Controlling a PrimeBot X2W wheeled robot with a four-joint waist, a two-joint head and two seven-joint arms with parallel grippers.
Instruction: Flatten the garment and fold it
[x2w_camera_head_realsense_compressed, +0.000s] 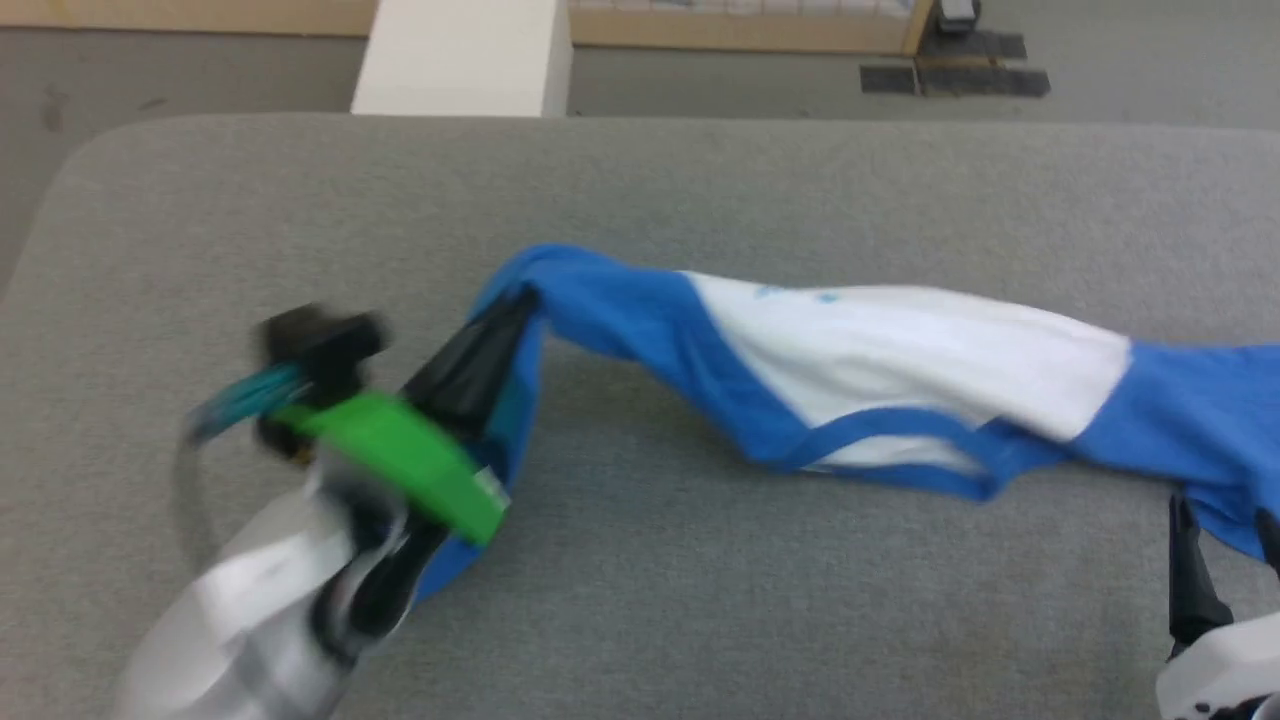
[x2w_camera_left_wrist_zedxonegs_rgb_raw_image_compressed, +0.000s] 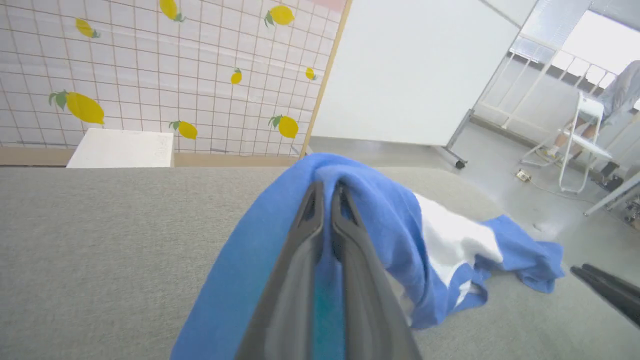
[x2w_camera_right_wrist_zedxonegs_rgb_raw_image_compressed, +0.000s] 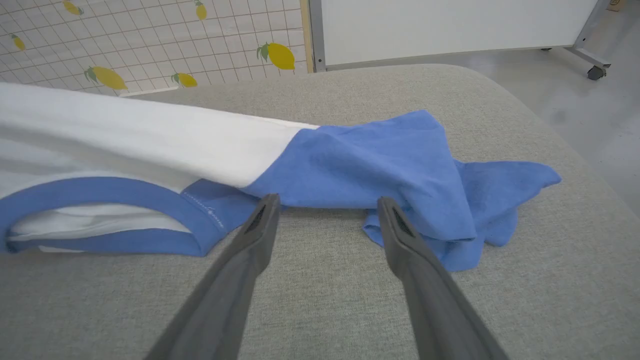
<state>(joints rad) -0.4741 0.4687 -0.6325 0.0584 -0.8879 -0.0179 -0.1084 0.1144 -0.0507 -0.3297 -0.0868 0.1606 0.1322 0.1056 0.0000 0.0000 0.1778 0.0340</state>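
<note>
The shirt (x2w_camera_head_realsense_compressed: 900, 350) lies from 9 to 3 o'clock on the desk (x2w_camera_head_realsense_compressed: 700, 180). Left tool (x2w_camera_left_wrist_zedxonegs_rgb_raw_image_compressed: 325, 189) is clenched on its 9 o'clock end; right tool (x2w_camera_right_wrist_zedxonegs_rgb_raw_image_compressed: 327, 202), released, has the 3 o'clock end just ahead.

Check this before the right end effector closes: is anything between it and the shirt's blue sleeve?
Nothing visible does. The open right end effector sits right at the blue sleeve edge of the garment, with part of the sleeve and bare grey surface beneath it.
</note>
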